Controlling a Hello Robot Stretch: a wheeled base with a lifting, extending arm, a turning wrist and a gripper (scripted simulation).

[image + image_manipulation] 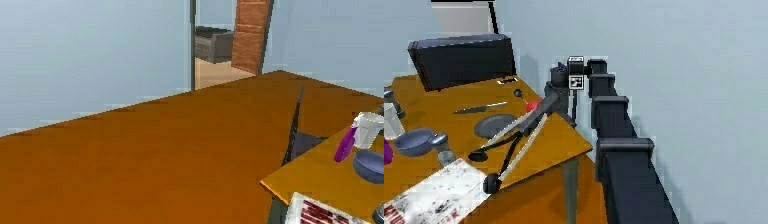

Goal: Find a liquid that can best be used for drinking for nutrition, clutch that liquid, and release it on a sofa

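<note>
Hand (483, 170) stretched low over surface (556, 148), probably to reach the drink; cannot tell if it grasps anything; white cup (368, 128), perhaps that drink, stands left of hand, beside purple bottle (344, 146).

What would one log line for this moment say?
claw: near table edge, load unclear | on table: grey bowl, plate, knife

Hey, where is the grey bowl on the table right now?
In the arm side view's left, the grey bowl sits on the wooden table, left of the grey plate.
</note>
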